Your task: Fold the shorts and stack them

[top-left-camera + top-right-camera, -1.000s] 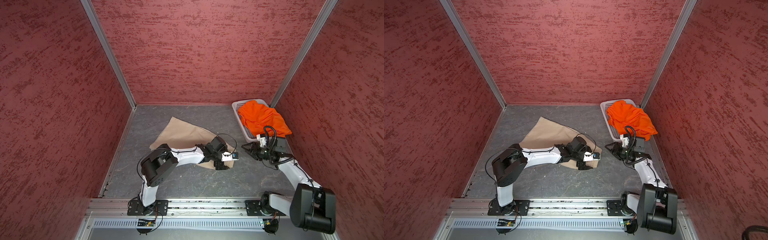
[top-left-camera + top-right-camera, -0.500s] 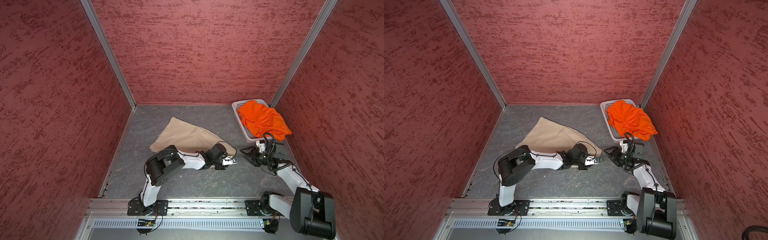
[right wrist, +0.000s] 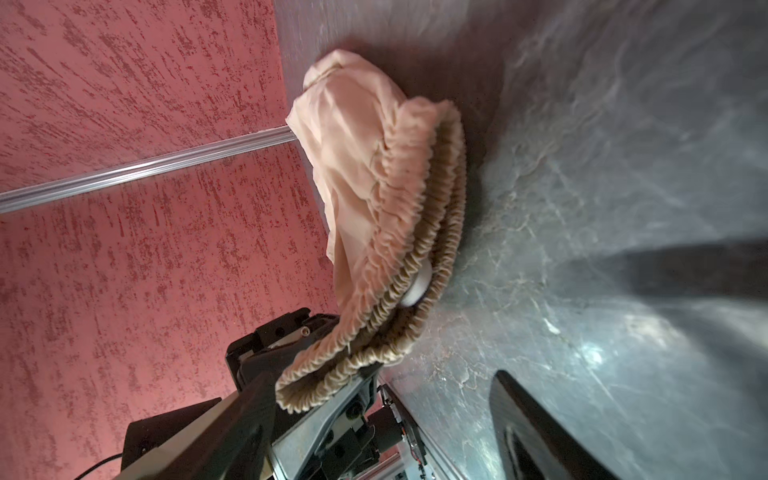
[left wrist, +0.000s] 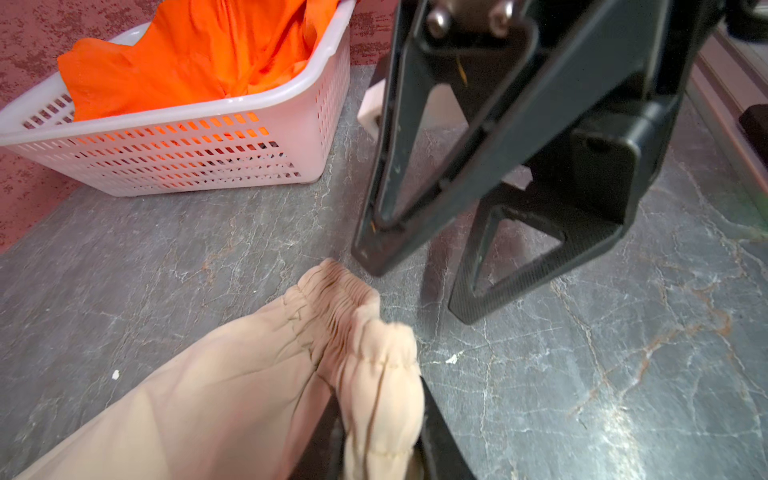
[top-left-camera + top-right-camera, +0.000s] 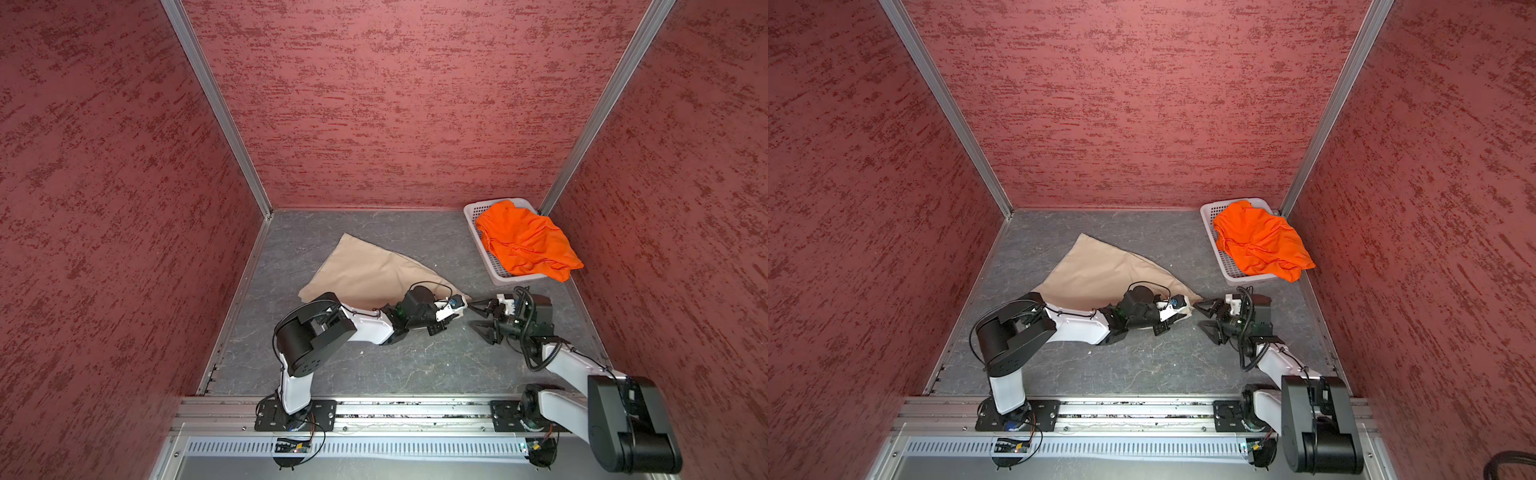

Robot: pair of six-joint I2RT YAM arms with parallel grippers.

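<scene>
Left end effector clamped on the gathered waistband of the beige shorts, that corner raised slightly off the worktop. Right end effector spread wide, empty, tips just beside the waistband. Rest of the beige shorts lies flat mid-worktop. Orange shorts heaped in the white basket, far right corner.

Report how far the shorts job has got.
Done: the beige shorts lie spread on the table. In hand: the left gripper is shut on their gathered waistband, and the right gripper stands open close to that waistband's end. Left: folding the beige pair, then the orange shorts, which lie crumpled in the basket. No stack exists yet.
</scene>
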